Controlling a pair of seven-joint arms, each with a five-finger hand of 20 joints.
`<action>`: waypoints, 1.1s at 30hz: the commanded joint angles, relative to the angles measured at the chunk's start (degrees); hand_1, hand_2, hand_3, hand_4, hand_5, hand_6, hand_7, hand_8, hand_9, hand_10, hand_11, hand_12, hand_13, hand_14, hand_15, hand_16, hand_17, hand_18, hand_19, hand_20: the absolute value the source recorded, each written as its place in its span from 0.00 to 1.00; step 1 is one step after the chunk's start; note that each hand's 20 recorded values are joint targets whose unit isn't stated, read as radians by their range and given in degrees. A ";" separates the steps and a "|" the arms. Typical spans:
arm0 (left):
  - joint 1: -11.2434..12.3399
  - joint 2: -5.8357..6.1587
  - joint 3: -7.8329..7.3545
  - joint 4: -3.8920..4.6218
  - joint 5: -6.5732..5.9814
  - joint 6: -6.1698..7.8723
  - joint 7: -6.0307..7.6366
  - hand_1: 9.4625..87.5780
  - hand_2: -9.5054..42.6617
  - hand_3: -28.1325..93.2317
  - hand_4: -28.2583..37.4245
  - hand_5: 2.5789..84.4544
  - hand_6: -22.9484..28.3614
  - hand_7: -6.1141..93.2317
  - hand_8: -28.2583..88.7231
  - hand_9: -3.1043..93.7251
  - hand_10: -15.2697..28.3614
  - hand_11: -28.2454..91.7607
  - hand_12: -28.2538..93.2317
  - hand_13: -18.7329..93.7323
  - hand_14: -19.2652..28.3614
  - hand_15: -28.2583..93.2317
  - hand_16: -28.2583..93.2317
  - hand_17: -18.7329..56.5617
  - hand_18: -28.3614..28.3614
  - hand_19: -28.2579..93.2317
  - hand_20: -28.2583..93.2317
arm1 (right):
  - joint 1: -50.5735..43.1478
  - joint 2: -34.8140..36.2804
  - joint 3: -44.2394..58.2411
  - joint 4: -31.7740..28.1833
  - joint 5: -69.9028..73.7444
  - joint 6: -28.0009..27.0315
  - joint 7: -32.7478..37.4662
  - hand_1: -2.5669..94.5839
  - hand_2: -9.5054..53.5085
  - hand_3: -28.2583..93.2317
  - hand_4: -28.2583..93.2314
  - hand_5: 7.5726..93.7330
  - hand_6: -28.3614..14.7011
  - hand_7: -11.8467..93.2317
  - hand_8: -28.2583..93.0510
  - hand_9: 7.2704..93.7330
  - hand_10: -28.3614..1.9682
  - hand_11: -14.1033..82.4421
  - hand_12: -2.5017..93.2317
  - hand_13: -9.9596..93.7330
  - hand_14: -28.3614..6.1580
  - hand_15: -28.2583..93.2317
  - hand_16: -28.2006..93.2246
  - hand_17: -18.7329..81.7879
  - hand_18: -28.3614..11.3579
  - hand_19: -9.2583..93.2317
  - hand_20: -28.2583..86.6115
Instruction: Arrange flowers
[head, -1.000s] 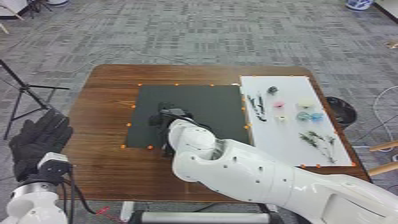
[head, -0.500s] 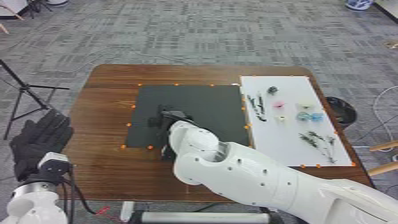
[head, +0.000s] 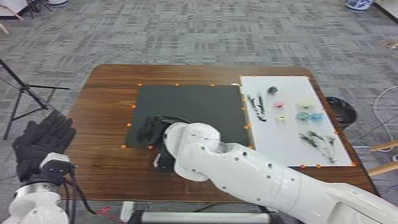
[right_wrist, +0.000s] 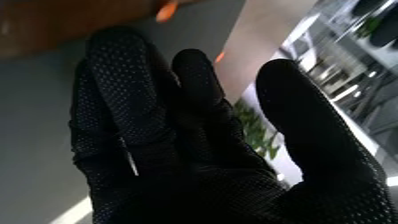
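Over the dark mat (head: 195, 100) in the head view, your right hand (head: 158, 129) hovers; your left (head: 42, 142) lies open beside the table (head: 102, 172). Flowers (head: 303, 116) and greenery (head: 313, 138) dot the white sheet (head: 274, 145). Right wrist view: your fingers (right_wrist: 129, 95), nearly straight, are empty.

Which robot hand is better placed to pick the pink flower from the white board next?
Likely the right hand: it is nearer the pink flower; the left hand is by the table's left edge.
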 joint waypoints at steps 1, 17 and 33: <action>0.93 -0.30 0.22 -0.44 -0.31 0.21 0.04 0.18 0.48 0.87 0.00 0.52 0.67 0.18 0.17 0.39 0.75 0.45 0.31 0.39 0.75 0.51 0.18 0.16 0.77 0.56 0.31 | 0.16 -0.80 -2.10 -0.24 -5.60 2.00 2.55 0.24 0.42 0.84 0.16 0.41 0.35 0.80 0.40 0.60 0.11 0.26 0.16 0.73 0.40 0.73 0.44 0.44 0.02 0.86 0.46; 1.09 -1.83 -2.39 -0.96 0.62 -2.53 -0.52 0.18 0.48 0.87 0.00 0.52 0.67 0.18 0.17 0.39 0.75 0.44 0.31 0.39 0.75 0.51 0.18 0.16 0.77 0.56 0.31 | -6.40 18.17 12.89 -19.21 -19.04 3.00 -0.59 0.22 0.47 0.85 0.20 0.45 0.30 0.70 0.33 0.63 0.06 0.26 0.18 0.77 0.41 0.74 0.45 0.48 0.00 0.91 0.48; 3.09 -0.85 -3.87 -3.42 -1.83 -2.87 2.24 0.18 0.48 0.87 0.00 0.53 0.65 0.18 0.17 0.41 0.71 0.43 0.31 0.41 0.73 0.49 0.18 0.16 0.78 0.56 0.31 | -27.81 39.10 36.35 -29.48 -31.22 -2.24 7.00 0.34 0.16 0.78 0.13 0.64 0.39 0.25 0.20 0.64 0.16 0.29 0.21 0.70 0.30 0.75 0.47 0.45 0.00 0.85 0.51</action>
